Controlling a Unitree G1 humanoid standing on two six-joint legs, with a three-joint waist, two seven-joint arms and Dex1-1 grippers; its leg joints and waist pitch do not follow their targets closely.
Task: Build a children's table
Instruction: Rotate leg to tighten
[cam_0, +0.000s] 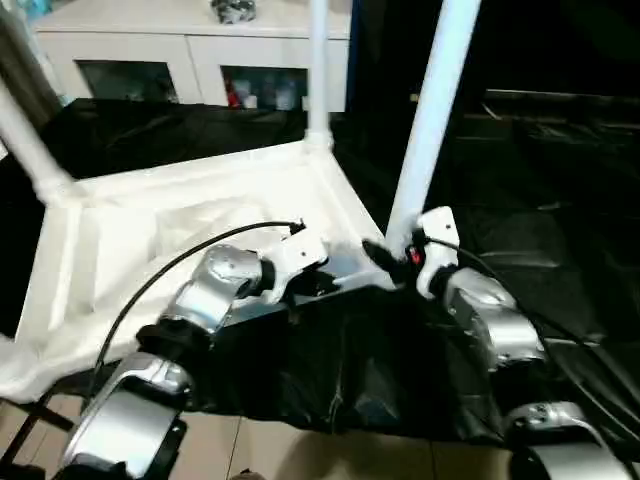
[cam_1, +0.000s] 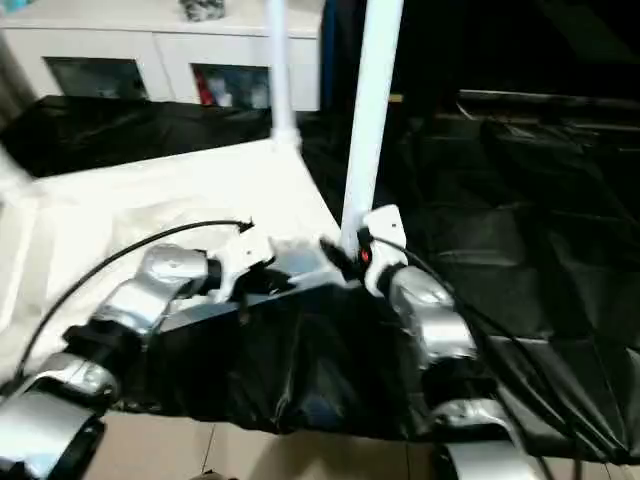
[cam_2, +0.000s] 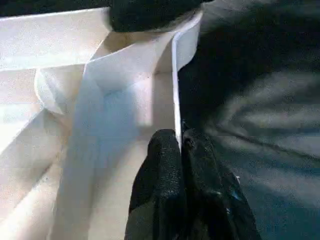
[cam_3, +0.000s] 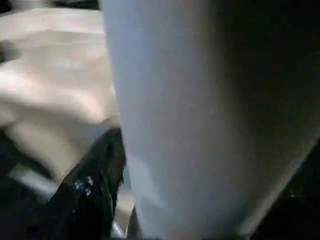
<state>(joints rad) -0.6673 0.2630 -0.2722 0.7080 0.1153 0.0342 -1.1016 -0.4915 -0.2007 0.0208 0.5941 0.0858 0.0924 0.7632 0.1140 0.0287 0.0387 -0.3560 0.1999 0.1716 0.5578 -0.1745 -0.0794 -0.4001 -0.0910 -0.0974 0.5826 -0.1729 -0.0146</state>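
Note:
The children's table lies upside down on a black cloth, its white ribbed top (cam_0: 200, 205) facing me. Three white legs stand up from corner sockets: one at the far right (cam_0: 318, 70), one at the left (cam_0: 25, 130) and the near-right leg (cam_0: 430, 120). My left gripper (cam_2: 181, 150) is shut on the thin near rim (cam_2: 176, 75) of the top, close to the near-right corner. At the foot of the near-right leg (cam_3: 200, 110) my right gripper (cam_0: 392, 255) is open, with one black finger (cam_3: 95, 190) beside the leg.
A white cabinet (cam_0: 190, 50) with glass doors stands behind the table. The black cloth (cam_0: 540, 200) spreads out to the right and hangs over the near edge. Below that edge the tiled floor (cam_0: 300, 450) shows.

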